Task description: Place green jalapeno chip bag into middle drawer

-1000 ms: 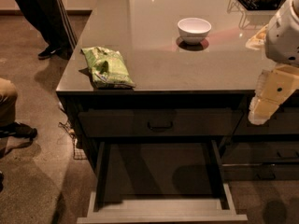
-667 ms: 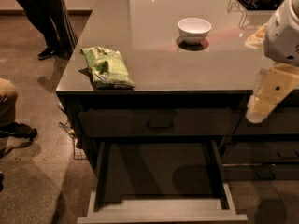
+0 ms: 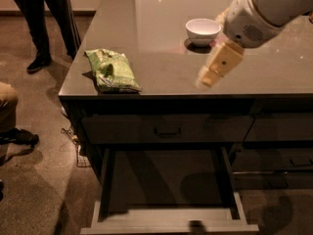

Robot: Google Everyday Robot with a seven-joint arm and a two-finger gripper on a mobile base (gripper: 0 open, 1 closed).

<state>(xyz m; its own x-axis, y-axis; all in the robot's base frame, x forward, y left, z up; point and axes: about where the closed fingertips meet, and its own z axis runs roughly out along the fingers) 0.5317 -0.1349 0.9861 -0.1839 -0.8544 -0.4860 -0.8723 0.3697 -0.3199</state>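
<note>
The green jalapeno chip bag lies flat on the grey countertop, near its front left corner. The middle drawer is pulled out below the counter, showing pale side walls, a front rim and a dark floor with nothing in it. My gripper hangs from the white arm over the counter's front edge. It is right of the bag, about a bag-length away, and holds nothing that I can see.
A white bowl stands on the counter behind the gripper. A closed top drawer with a curved black handle sits above the open one. A person's legs stand at the far left, and another person's knee is at the left edge.
The arm has swung left from the counter's right edge and now hangs over the front of the counter, closer to the bag. The bag, bowl and drawer have not moved.
</note>
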